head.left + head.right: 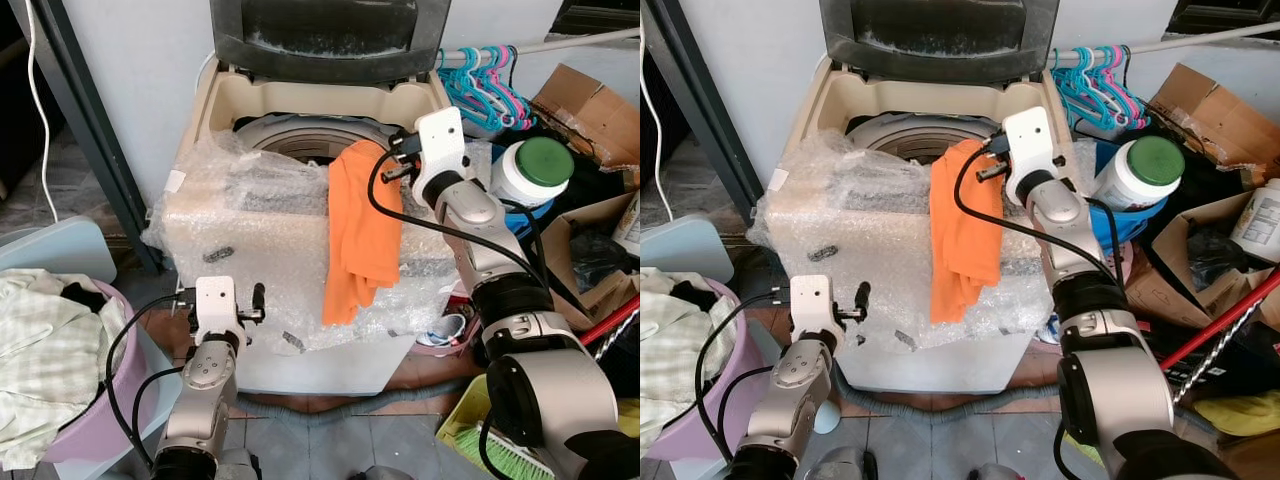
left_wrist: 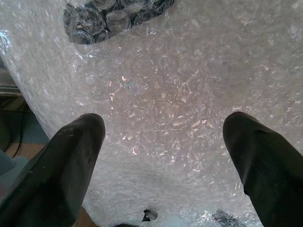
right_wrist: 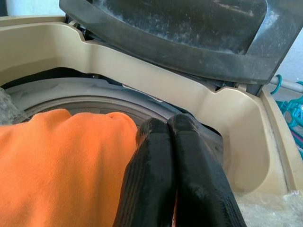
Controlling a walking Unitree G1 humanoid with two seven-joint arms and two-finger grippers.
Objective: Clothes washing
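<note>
A beige top-loading washing machine (image 1: pixel 215 105) stands ahead with its dark lid (image 1: pixel 330 35) raised and its drum (image 1: pixel 300 135) showing. Bubble wrap (image 1: pixel 250 230) covers its front. An orange cloth (image 1: pixel 360 230) hangs over the front rim and down the wrap. My right gripper (image 1: pixel 392 158) is at the cloth's top edge over the drum opening. In the right wrist view its fingers (image 3: pixel 156 156) are pressed together with orange cloth (image 3: pixel 66 165) beside and under them. My left gripper (image 2: pixel 163 156) is low in front of the washer, open, facing the bubble wrap.
A pink basket (image 1: pixel 95 420) of pale clothes sits at my left. Teal and pink hangers (image 1: pixel 485 85), a white jar with a green lid (image 1: pixel 535 170) and cardboard boxes (image 1: pixel 590 105) crowd the right side. A red broom handle (image 1: pixel 1230 320) leans there.
</note>
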